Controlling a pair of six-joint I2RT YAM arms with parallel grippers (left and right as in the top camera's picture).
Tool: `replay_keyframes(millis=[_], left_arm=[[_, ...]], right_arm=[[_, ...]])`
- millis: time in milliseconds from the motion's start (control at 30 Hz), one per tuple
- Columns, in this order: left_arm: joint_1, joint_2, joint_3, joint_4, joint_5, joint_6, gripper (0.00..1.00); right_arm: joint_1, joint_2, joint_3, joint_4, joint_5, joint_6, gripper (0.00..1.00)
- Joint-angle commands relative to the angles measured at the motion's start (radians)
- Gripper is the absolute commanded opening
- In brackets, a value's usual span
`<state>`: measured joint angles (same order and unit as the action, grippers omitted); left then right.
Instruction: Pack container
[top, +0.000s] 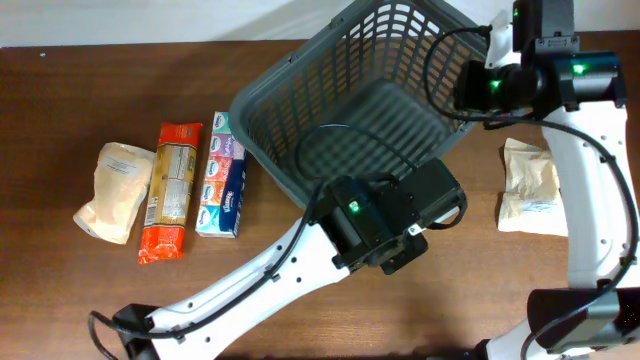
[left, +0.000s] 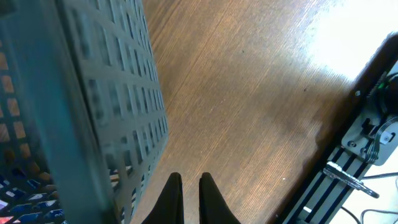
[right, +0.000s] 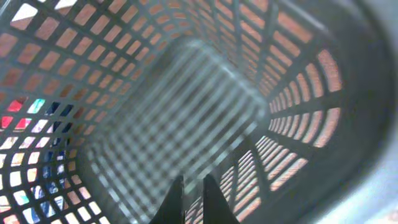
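**A:** Panel, left to right: what lies on the surface (top: 60, 100)?

**B:** A tan pouch (top: 115, 190), an orange pasta pack (top: 170, 190) and a tissue pack (top: 223, 175), all outside the container (top: 290, 120). The container sits tilted at far centre. I see nothing in it, and my right wrist view shows only bare lattice floor. A second tan pouch (top: 530, 185) lies to its right.

**A:** And the jaws?

**B:** My left gripper (left: 189, 186) is just beside the container's near-right wall, its jaws pressed almost together on nothing. My right gripper (right: 189, 186) is at the far-right rim and looks inward. Its jaws are likewise nearly together, with nothing visible between them.

**A:** The step in hand?

**B:** Settling the container, I judge. I would set it flat, mouth up, and push low on the wall so it slides rather than tips.
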<state>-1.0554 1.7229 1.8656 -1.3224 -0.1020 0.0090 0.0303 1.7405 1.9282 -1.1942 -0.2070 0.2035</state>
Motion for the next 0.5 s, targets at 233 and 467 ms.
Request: replay_keyframes(millis=[233, 467], left_arm=[[0.113, 0.037, -0.021, -0.010, -0.053, 0.050, 0.02], [0.245, 0.037, -0.021, -0.024, -0.053, 0.076, 0.02]], right_arm=[[-0.058, 0.007, 0.015, -0.082, 0.032, -0.043, 0.04], [-0.058, 0.007, 0.015, -0.139, 0.035, -0.042, 0.04]])
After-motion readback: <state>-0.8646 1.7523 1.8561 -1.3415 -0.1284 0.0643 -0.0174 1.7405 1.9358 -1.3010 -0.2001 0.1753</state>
